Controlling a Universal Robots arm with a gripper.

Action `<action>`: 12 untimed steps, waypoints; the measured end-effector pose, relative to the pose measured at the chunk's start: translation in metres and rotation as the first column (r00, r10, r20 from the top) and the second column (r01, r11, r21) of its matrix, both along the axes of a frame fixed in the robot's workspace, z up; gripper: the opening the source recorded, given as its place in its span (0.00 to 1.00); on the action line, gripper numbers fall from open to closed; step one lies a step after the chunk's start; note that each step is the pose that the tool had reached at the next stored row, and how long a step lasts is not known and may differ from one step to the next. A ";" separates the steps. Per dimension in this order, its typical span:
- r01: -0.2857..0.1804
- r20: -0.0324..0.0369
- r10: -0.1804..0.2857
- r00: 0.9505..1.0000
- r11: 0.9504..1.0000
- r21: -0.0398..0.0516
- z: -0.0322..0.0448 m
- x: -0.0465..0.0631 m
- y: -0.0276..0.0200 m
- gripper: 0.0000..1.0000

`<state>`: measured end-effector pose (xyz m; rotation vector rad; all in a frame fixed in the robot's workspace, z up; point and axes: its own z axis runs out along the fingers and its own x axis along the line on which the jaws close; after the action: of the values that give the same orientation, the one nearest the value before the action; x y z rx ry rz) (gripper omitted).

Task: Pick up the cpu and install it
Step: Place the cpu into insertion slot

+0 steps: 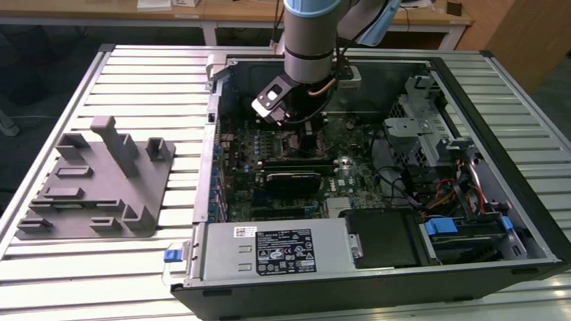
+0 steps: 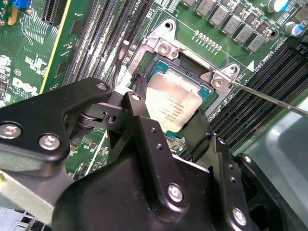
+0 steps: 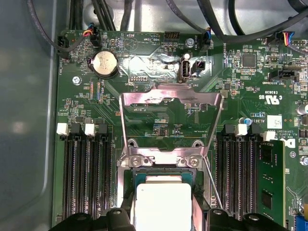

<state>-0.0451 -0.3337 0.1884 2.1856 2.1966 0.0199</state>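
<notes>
Shiny cpu [image 2: 174,107] (metal); matt tool [image 2: 165,110]

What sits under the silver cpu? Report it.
Under the shiny silver square cpu, gripped by the black claw, the dark square socket frame shows around its edges. Whatever lies directly beneath the chip is covered.

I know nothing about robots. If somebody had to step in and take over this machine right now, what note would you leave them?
Gripper: closed on the cpu, gripping it from two sides.
Where: the cpu is at the socket on the motherboard, inside the open computer case. I cannot tell whether it is fully seated.
Done: the cpu is picked up and brought to the socket.
Left: the cpu is not yet released; the load plate stands open and the lever is unlatched.
</notes>
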 end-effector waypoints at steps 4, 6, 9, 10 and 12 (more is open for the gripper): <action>0.000 0.000 0.000 1.000 1.000 0.000 -0.0001 0.000 0.0000 0.55; 0.000 0.000 0.000 1.000 1.000 0.000 -0.0002 0.000 0.0000 0.55; 0.000 0.000 0.000 1.000 1.000 0.000 -0.0003 0.000 -0.0001 0.55; 0.000 0.000 0.000 1.000 1.000 0.000 -0.0003 0.000 -0.0001 0.55; 0.000 0.000 0.000 1.000 1.000 0.000 -0.0003 0.000 -0.0001 0.55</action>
<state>-0.0451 -0.3338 0.1881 2.1860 2.1962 0.0196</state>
